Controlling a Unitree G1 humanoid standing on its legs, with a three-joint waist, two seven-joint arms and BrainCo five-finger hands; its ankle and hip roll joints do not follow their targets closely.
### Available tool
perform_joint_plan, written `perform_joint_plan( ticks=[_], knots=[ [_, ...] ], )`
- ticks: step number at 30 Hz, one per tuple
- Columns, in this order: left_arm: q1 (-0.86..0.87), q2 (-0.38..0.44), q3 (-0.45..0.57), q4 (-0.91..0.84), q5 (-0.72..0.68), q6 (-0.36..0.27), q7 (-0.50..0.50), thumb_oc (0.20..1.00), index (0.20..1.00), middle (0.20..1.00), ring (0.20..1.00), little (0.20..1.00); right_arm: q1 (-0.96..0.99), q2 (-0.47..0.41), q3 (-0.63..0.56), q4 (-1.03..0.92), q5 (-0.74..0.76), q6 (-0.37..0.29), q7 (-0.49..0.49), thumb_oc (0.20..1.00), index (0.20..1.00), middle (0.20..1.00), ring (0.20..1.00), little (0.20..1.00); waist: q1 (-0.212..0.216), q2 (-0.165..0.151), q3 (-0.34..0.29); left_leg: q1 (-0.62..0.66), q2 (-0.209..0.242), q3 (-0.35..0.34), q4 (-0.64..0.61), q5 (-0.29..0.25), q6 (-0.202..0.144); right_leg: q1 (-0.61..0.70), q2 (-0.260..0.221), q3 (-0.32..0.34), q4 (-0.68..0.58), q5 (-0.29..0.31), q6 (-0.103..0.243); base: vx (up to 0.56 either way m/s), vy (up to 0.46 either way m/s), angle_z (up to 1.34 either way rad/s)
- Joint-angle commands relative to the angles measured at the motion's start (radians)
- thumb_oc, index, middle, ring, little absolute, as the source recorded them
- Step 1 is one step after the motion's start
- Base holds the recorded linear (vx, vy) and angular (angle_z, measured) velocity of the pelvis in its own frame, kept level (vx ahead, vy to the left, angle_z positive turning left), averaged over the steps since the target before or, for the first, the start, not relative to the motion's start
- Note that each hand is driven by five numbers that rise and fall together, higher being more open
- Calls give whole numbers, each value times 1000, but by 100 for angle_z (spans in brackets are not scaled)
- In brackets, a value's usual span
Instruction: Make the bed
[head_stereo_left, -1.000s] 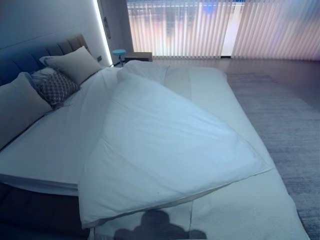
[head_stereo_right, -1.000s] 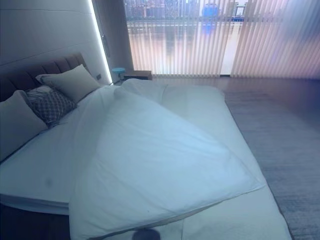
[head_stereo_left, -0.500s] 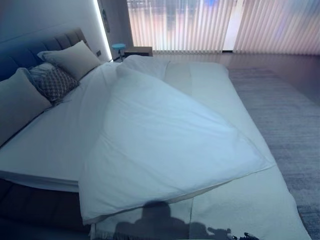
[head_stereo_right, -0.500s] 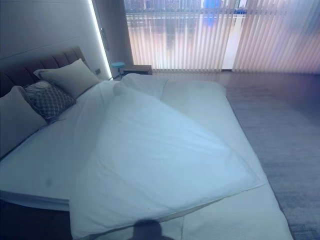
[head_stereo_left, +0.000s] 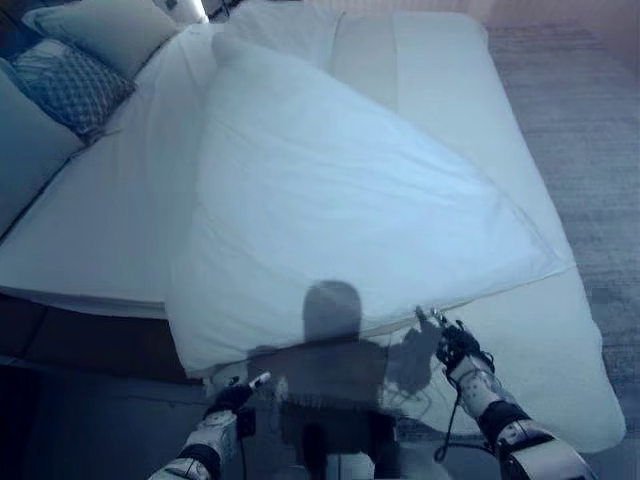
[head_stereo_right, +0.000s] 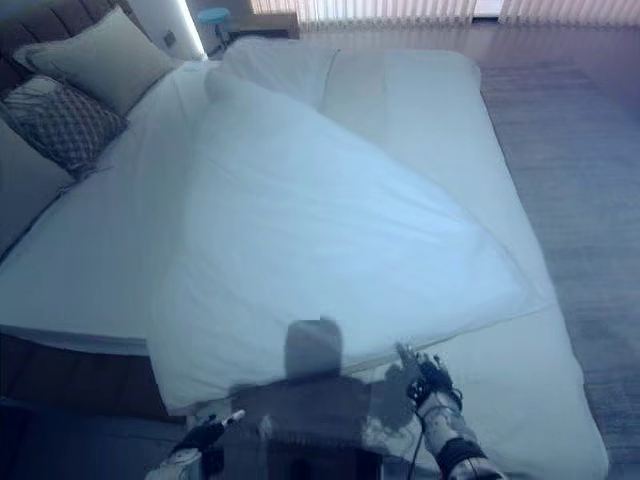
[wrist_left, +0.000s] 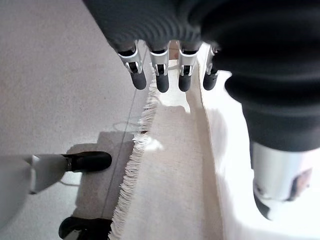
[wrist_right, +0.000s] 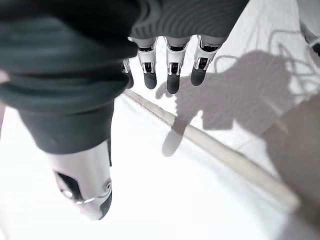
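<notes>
Near the foot of the wide white bed (head_stereo_left: 560, 350), the right robot hand (head_stereo_left: 455, 345) hangs just above the bedspread with relaxed, uncurled fingers (wrist_right: 172, 67) holding nothing, close to the lower hem of the large white folded duvet (head_stereo_left: 340, 200). The left robot hand (head_stereo_left: 232, 395) hangs beside the bed's near long edge, fingers (wrist_left: 160, 72) straight and empty, over the cream fringed throw blanket (wrist_left: 165, 165) draped there. The duvet lies skewed across the bed: its long axis runs diagonally, from the corner at the head of the bed down to a pointed corner reaching the bed's far right side. Beige and grey patterned pillows (head_stereo_right: 75, 95) rest at the head of the bed.
</notes>
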Motion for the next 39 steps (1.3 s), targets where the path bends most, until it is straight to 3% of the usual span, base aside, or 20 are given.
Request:
perform_joint_plan(
  ticks=[1,6,15,30,31,32,33,34,39],
  knots=[
    [-84,-18,-16,52,-83,-43,39,1000,1000,1000,1000,1000,-102,-1,-14,11,59,-61,-34,1000,1000,1000,1000,1000,-13,-14,22,-56,-23,-30,-19,34,-40,31,-52,-5,42,-75,133,-33,-7,-1],
    [-188,-46,-27,32,-163,-68,72,1000,1000,1000,1000,1000,-282,-41,-37,82,108,-86,-70,1000,1000,1000,1000,1000,-6,15,91,-148,-28,-41,-19,59,-36,-84,-56,6,91,-76,126,-20,-6,1],
    [-213,-71,-57,-21,-182,-68,87,1000,1000,1000,1000,1000,-431,-129,-74,94,147,-129,-130,1000,1000,1000,1000,1000,9,47,156,-253,-34,-61,-19,85,-33,-233,-56,1,196,-100,116,-10,-4,1],
    [-17,-76,-192,-257,-160,-77,68,1000,1000,1000,1000,1000,-709,-444,-40,171,41,-109,-214,1000,1000,1000,1000,1000,65,105,235,-388,-42,-112,-19,119,-43,-392,-82,-37,283,-125,116,-23,-13,11],
    [-10,-77,-210,-268,-150,-75,62,1000,1000,1000,1000,1000,-732,-471,-26,166,34,-115,-212,959,959,959,959,959,68,108,235,-397,-44,-121,-19,123,-44,-409,-86,-40,304,-134,114,9,3,13],
    [-11,-78,-210,-268,-150,-75,63,1000,1000,1000,1000,1000,-733,-472,-25,166,34,-115,-213,507,507,507,507,507,67,109,235,-399,-45,-122,-19,123,-44,-411,-87,-40,307,-135,114,11,-6,12],
    [-9,-79,-218,-269,-148,-73,63,1000,1000,1000,1000,1000,-735,-472,-16,149,24,-122,-217,235,235,235,235,235,66,109,235,-402,-47,-127,-19,124,-45,-417,-91,-44,318,-141,114,4,-14,9],
    [-12,-81,-221,-268,-145,-73,61,1000,1000,1000,1000,1000,-736,-476,-15,134,22,-127,-215,200,200,200,200,200,64,107,235,-403,-48,-130,-19,124,-46,-418,-92,-46,322,-144,114,12,-19,11],
    [-23,-89,-265,-311,-147,-73,36,1000,1000,1000,1000,1000,-741,-473,21,67,24,-157,-183,200,200,200,200,200,52,103,235,-386,-55,-148,-19,120,-48,-403,-100,-58,344,-162,112,18,-10,9]
  ],
)
